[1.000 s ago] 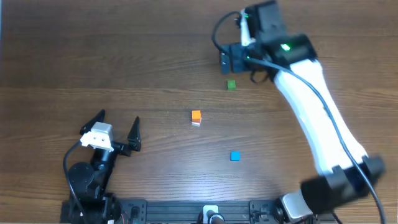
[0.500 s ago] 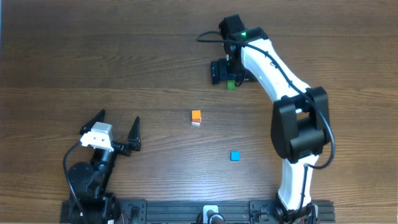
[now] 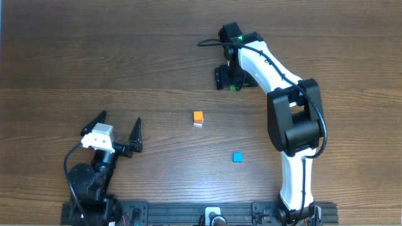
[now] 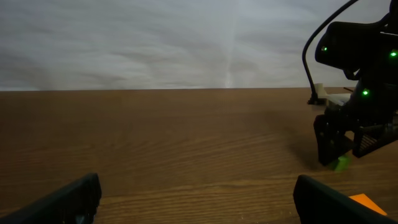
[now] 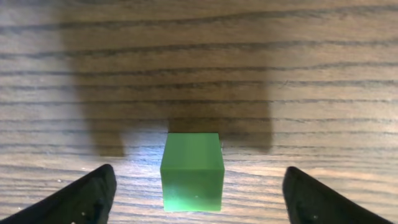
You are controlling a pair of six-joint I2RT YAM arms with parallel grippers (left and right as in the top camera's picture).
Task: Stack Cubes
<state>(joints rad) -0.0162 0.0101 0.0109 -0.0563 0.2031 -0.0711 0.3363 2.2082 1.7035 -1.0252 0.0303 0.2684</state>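
A green cube [image 5: 191,171] lies on the wooden table, far right of centre. My right gripper [image 5: 198,186] is low over it and open, one finger on each side of the cube without closing on it. From above, the right gripper [image 3: 229,80] covers most of the green cube [image 3: 233,86]. An orange cube [image 3: 198,116] sits on top of a white cube [image 3: 198,125] mid-table. A blue cube [image 3: 237,157] lies alone nearer the arm bases. My left gripper [image 3: 120,119] stands open and empty at the near left.
In the left wrist view the right gripper [image 4: 348,134] stands over the green cube [image 4: 341,163], with a corner of the orange cube [image 4: 367,202] closer in. Bare wooden table [image 3: 94,56] stretches across the left and far side.
The right arm has swung in and dropped down, bringing its open gripper from beyond the green cube to straddle it. The left arm and the other cubes have not moved.
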